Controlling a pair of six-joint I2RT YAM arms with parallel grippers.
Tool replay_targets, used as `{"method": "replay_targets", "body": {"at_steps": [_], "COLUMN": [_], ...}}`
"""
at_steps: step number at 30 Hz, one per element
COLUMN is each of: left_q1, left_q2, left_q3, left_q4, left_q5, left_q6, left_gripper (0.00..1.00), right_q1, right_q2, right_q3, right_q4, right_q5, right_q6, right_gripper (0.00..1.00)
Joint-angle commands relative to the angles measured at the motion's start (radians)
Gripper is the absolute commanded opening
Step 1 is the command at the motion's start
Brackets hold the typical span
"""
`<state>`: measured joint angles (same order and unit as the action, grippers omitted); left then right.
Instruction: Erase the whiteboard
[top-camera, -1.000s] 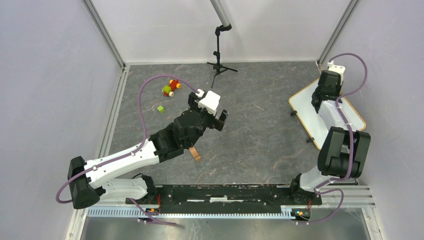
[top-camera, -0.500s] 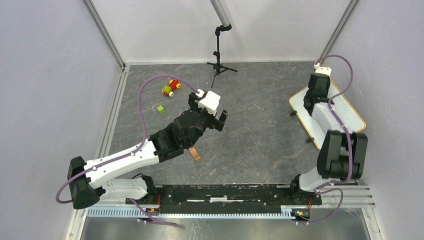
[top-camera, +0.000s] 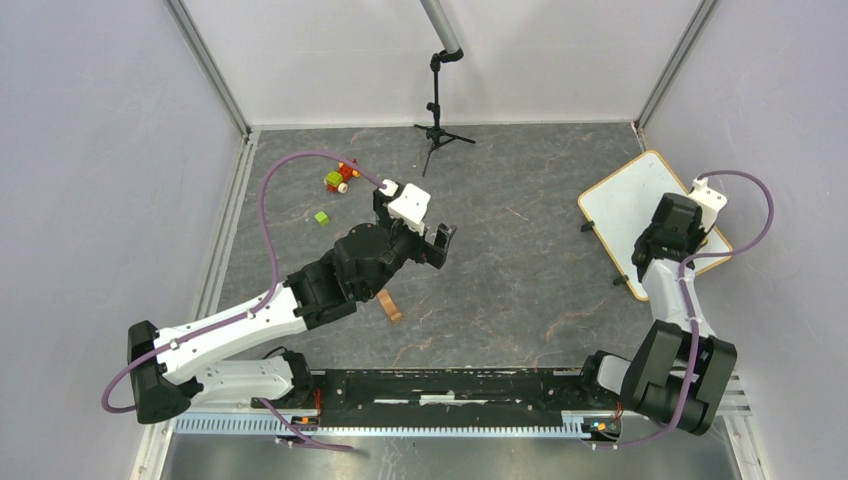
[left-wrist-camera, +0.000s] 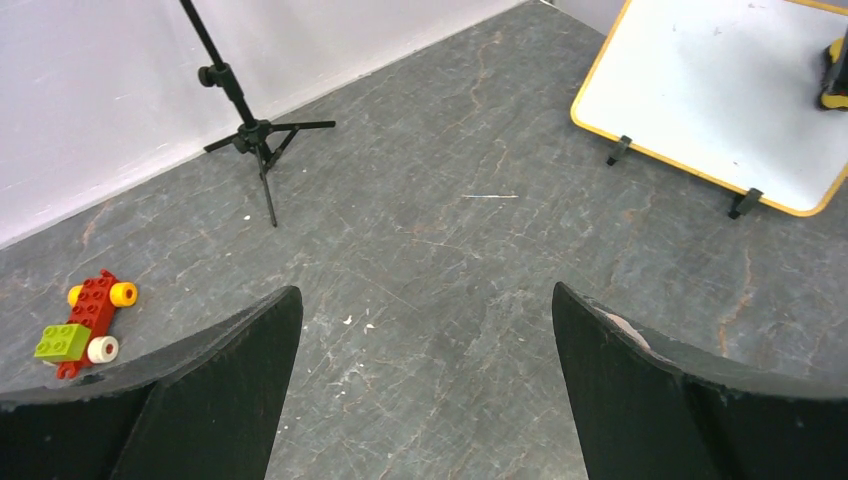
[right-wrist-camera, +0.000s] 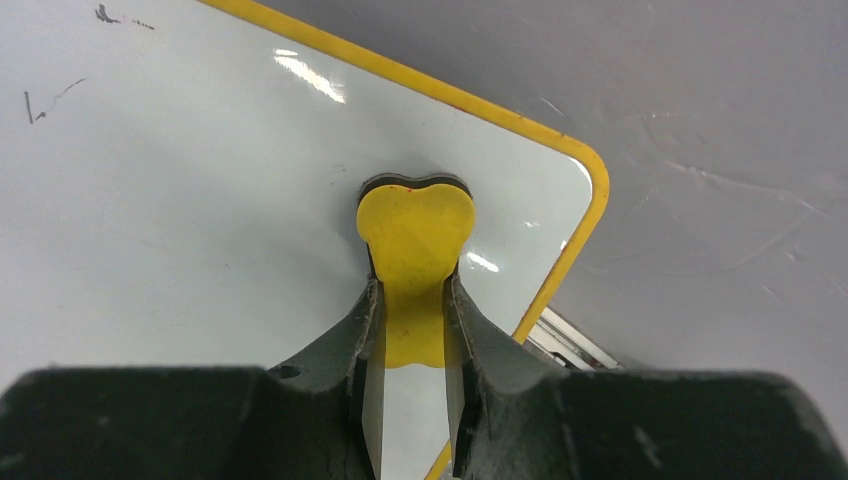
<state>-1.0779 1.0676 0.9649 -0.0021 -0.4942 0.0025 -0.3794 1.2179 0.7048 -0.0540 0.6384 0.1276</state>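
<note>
The whiteboard (top-camera: 622, 205), white with a yellow-tan frame, lies tilted at the table's right side; it also shows in the left wrist view (left-wrist-camera: 700, 90) and the right wrist view (right-wrist-camera: 200, 180). My right gripper (top-camera: 688, 230) stands over the board near its right corner. It is shut (right-wrist-camera: 412, 300) on a yellow eraser (right-wrist-camera: 414, 230) pressed flat on the board. A few faint dark marks (right-wrist-camera: 45, 100) remain at the upper left of that view. My left gripper (top-camera: 440, 240) hovers open and empty over mid-table (left-wrist-camera: 425, 300).
A red toy car with a green block (top-camera: 342, 175) and a green brick (top-camera: 321, 217) lie at the far left. A black tripod (top-camera: 437, 130) stands at the back. A small tan piece (top-camera: 389, 305) lies under the left arm. Side walls close in.
My right gripper has swept the eraser from the board's far end back to its near right corner. My left arm has drawn back slightly.
</note>
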Motion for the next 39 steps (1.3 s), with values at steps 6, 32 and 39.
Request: {"method": "replay_targets", "body": {"at_steps": [6, 32, 39], "left_q1": [-0.037, -0.038, -0.037], "left_q2": [-0.048, -0.01, 0.02], "left_q3": [0.0, 0.001, 0.01], "left_q4": [0.015, 0.018, 0.022], "left_q5": [-0.012, -0.045, -0.04], "left_q6": [-0.028, -0.004, -0.004], "left_gripper": [1.0, 1.0, 1.0], "right_q1": [0.072, -0.031, 0.072], "right_q2": [-0.019, -0.023, 0.1], "right_q3": [-0.113, -0.007, 0.023], "right_q4": [0.153, 0.113, 0.155], "right_q5": [-0.223, -0.161, -0.335], "right_q6": [0.017, -0.057, -0.1], "right_gripper": [0.21, 0.24, 0.24]}}
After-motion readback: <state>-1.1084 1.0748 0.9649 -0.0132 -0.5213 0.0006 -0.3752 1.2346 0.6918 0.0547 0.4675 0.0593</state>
